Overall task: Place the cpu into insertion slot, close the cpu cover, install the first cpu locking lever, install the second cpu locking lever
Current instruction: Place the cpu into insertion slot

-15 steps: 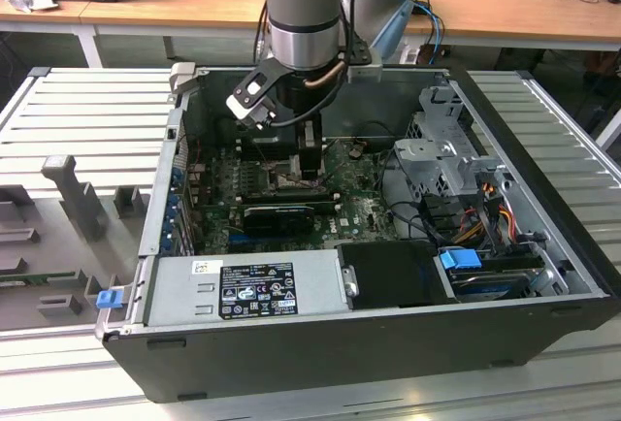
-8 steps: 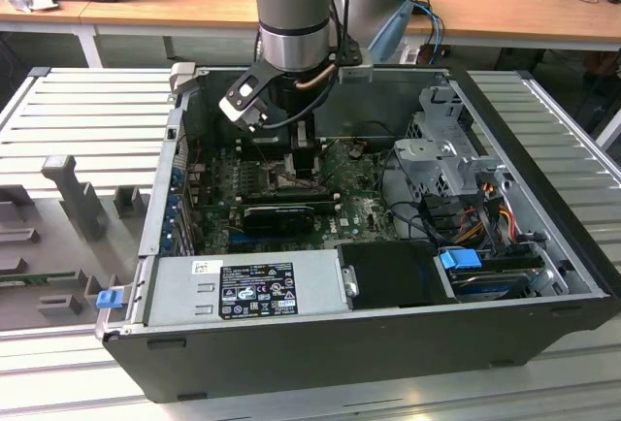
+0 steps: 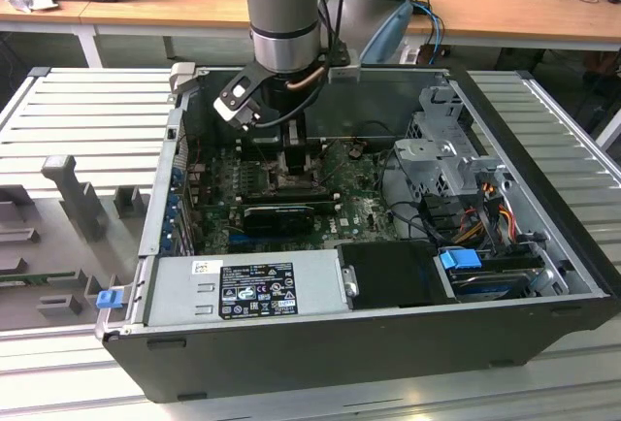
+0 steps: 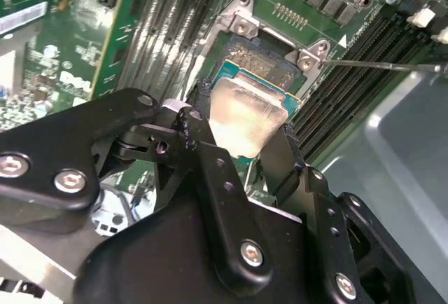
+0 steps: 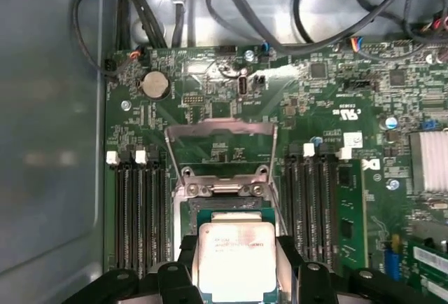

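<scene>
My gripper point(image 3: 291, 154) reaches down into the open computer case, over the green motherboard. In both wrist views its two black fingers point(image 5: 185, 265) flank the cpu point(image 5: 234, 258), a pale silvery square chip on a green rim, and press on its opposite edges. The cpu point(image 4: 245, 115) sits low over the insertion slot point(image 4: 262, 62), whose dark frame shows just beyond it; I cannot tell whether it is seated. The cpu cover point(image 5: 220, 129), a thin silvery frame, stands swung up behind the slot. A thin metal lever rod point(image 4: 378, 64) sticks out beside the socket.
Black memory slots point(image 5: 140, 206) run along both sides of the socket. A long black card point(image 3: 281, 215) lies in front of it. The grey labelled power supply point(image 3: 247, 290) fills the case's front, and a drive cage point(image 3: 441, 149) with cables stands at the exterior view's right.
</scene>
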`<state>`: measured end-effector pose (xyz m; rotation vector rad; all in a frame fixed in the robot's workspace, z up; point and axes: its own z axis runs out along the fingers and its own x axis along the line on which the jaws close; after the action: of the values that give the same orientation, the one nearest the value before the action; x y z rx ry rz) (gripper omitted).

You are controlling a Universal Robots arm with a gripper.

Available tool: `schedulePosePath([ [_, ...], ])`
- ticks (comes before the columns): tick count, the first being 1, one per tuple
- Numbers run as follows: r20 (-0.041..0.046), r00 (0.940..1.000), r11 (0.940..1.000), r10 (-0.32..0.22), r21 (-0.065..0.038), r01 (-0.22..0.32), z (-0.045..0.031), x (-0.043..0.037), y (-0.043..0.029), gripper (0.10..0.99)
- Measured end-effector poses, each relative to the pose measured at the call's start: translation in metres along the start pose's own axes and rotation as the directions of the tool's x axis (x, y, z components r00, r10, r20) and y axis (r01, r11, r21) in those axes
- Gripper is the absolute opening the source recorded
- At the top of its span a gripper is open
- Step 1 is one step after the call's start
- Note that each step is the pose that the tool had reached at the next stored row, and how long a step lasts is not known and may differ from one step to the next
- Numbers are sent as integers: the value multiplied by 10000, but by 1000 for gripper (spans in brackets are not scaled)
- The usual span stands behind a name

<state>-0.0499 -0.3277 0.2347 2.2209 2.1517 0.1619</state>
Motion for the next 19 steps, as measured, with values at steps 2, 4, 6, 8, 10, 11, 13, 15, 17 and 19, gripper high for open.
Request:
schedulePosePath([
  [2,-3,10000,10000,-48,3,48,34,10,-16,529],
  [4,-11,9999,9999,-109,5,109,78,26,-31,529],
  [6,-15,9999,9999,-155,7,155,120,38,-36,529],
  [8,-16,9999,9999,-157,13,157,158,43,-38,529],
  [10,-22,9999,9999,-155,20,155,192,41,-42,529],
  [11,-20,9999,9999,-154,24,154,205,41,-43,529],
  [13,-19,9999,9999,-154,26,154,213,41,-44,529],
  [15,-20,9999,9999,-155,27,155,234,40,-44,529],
  [17,-19,9999,9999,-146,32,146,266,39,-33,529],
  [19,-14,10000,10000,-94,31,94,282,38,-34,529],
])
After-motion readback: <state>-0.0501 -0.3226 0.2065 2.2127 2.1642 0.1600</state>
